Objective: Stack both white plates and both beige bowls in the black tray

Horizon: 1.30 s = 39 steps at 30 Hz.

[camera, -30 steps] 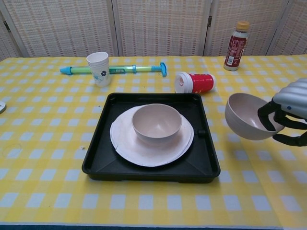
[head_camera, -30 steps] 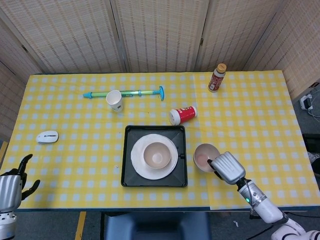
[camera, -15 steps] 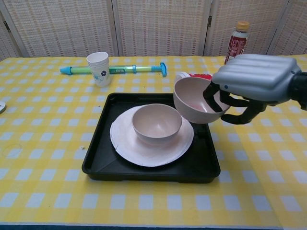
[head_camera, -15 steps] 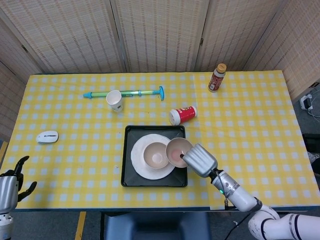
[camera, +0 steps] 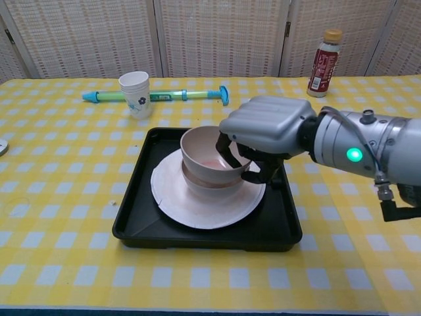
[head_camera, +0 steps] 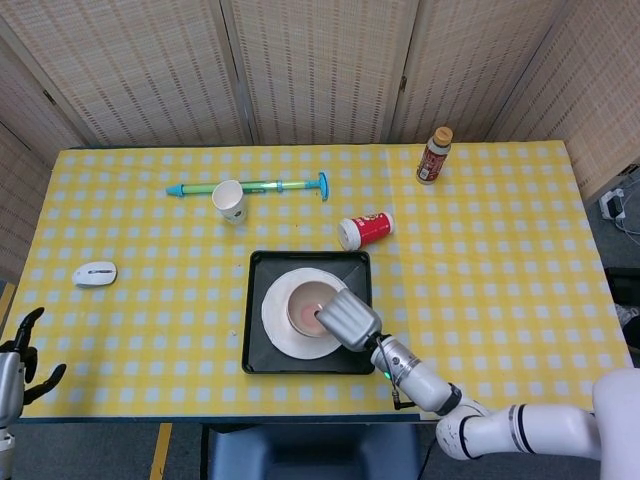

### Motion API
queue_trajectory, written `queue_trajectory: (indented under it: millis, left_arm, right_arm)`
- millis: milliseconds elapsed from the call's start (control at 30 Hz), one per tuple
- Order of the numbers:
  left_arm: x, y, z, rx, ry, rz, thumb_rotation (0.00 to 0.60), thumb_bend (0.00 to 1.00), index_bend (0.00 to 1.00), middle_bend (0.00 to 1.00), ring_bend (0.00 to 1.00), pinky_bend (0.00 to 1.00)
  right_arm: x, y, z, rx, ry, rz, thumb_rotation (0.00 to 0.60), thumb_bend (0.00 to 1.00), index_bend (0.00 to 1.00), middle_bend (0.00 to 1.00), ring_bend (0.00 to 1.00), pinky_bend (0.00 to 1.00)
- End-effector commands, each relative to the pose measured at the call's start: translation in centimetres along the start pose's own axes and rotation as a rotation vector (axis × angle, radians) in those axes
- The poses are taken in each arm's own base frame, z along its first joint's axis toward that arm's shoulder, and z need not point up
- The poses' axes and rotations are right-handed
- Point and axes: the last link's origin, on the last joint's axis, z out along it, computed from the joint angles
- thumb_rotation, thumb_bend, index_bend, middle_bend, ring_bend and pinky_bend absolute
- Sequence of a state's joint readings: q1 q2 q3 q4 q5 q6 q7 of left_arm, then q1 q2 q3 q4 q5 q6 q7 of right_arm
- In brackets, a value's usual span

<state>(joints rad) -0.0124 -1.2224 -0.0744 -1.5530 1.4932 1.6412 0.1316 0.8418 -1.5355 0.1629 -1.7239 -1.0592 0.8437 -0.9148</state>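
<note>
A black tray (camera: 135,226) (head_camera: 258,361) lies in the middle of the table with white plates (camera: 197,205) (head_camera: 277,327) stacked in it. One beige bowl (camera: 214,190) stands on the plates. My right hand (camera: 266,131) (head_camera: 339,318) grips a second beige bowl (camera: 202,151) (head_camera: 303,302) by its right rim, directly over the first bowl and partly nested in it. Only part of my left hand (head_camera: 18,353) shows, spread and holding nothing, at the lower left edge of the head view.
A red can (head_camera: 366,230) lies on its side behind the tray. A white paper cup (head_camera: 229,200) and a teal pump (head_camera: 270,186) lie further back left, a brown bottle (head_camera: 433,156) back right, a white mouse (head_camera: 95,272) at the left.
My right hand has carried the second bowl leftward from beside the tray to over the first bowl and lowered it onto it. The left hand has barely moved.
</note>
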Motion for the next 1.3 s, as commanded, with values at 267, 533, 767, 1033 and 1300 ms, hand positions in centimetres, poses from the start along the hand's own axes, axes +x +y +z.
queue_trajectory:
  millis: [267, 533, 767, 1033, 1300]
  left_arm:
    - [-0.1, -0.2, 0.0, -0.004, -0.05, -0.027, 0.6, 0.21, 0.14, 0.87, 0.63, 0.74]
    - [0.0, -0.1, -0.1, -0.019, -0.066, -0.049, 0.6, 0.21, 0.08, 0.87, 0.63, 0.74]
    - [0.1, -0.2, -0.1, -0.021, -0.067, -0.052, 0.6, 0.21, 0.09, 0.86, 0.62, 0.73]
    - [0.0, 0.0, -0.2, -0.03, -0.07, -0.047, 0.6, 0.21, 0.09, 0.86, 0.62, 0.73]
    - [-0.1, 0.1, -0.3, -0.038, -0.062, -0.014, 0.6, 0.21, 0.09, 0.78, 0.58, 0.67]
  right_arm:
    - [-0.6, -0.2, 1.4, -0.017, -0.022, 0.004, 0.6, 0.49, 0.69, 0.91, 0.92, 1.0]
    - [-1.1, -0.3, 1.5, -0.05, -0.028, -0.012, 0.6, 0.49, 0.62, 0.89, 0.9, 1.0]
    - [-0.9, -0.5, 1.0, -0.048, -0.042, 0.021, 0.6, 0.49, 0.46, 0.89, 0.9, 1.0]
    - [0.1, 0.2, -1.0, -0.056, 0.001, 0.048, 0.6, 0.49, 0.35, 0.89, 0.9, 1.0]
    - [0.5, 4.5, -10.8, -0.21, 0.186, 0.141, 0.6, 0.47, 0.2, 0.65, 0.71, 0.87]
